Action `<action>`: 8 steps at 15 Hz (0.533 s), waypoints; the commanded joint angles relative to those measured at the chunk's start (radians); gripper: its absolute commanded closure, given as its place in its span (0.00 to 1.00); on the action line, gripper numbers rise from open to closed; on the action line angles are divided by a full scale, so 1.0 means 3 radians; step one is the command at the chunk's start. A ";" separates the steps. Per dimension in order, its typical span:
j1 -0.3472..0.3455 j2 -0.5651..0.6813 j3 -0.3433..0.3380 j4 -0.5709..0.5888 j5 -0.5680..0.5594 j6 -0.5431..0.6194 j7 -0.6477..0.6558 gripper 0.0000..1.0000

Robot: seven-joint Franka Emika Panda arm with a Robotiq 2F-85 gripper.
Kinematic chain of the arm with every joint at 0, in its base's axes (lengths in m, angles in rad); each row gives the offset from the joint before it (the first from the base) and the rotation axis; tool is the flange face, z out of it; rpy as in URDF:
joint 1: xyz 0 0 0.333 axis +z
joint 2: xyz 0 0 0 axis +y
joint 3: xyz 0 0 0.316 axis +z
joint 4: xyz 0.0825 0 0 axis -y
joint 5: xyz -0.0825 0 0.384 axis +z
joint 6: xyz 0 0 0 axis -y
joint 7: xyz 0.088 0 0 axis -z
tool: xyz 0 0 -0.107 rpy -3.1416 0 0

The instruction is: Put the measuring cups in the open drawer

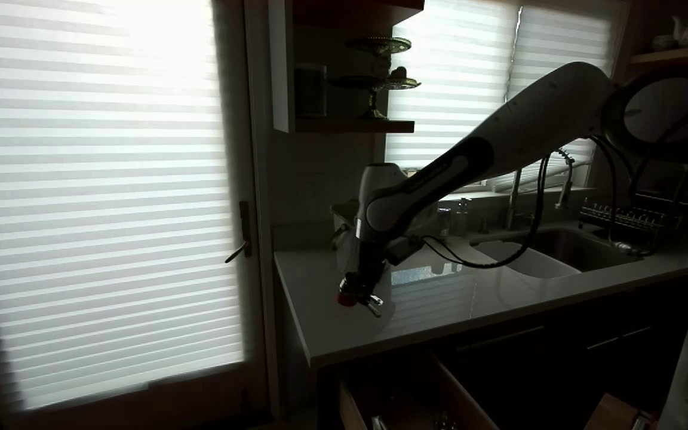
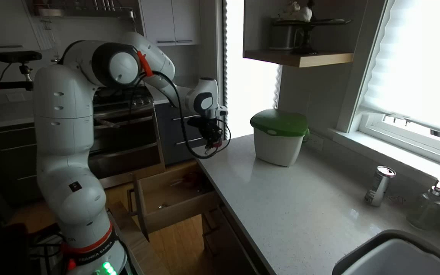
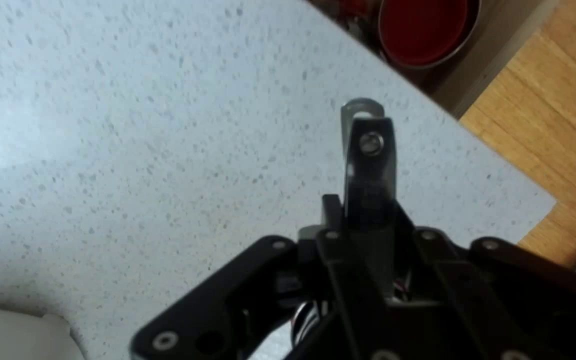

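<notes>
The measuring cups (image 3: 371, 165) show in the wrist view mainly as stacked metal handles; their metal rims peek out below, mostly hidden by the fingers. In both exterior views a red cup side (image 1: 346, 299) (image 2: 218, 143) shows at the fingers. My gripper (image 3: 363, 232) is shut on the measuring cups, which it holds above the counter's end. The gripper also shows in an exterior view (image 1: 365, 288). The open drawer (image 2: 181, 212) is below the counter's front edge and also shows in an exterior view (image 1: 466, 397). Its wooden side (image 3: 503, 55) shows in the wrist view.
The pale counter (image 2: 281, 214) lies under the gripper. A white bin with a green lid (image 2: 281, 133) stands on it near the gripper. A red-lined round container (image 3: 425, 30) lies in the drawer. A can (image 2: 379, 186) and the sink (image 1: 565, 248) are farther along.
</notes>
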 commanded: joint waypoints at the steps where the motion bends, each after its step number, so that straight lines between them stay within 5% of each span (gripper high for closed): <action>1: -0.0001 -0.0487 0.0001 -0.0491 0.0080 -0.0354 0.0072 0.94; 8: 0.0063 -0.1218 0.0032 -0.1453 0.0402 -0.0486 0.0350 0.94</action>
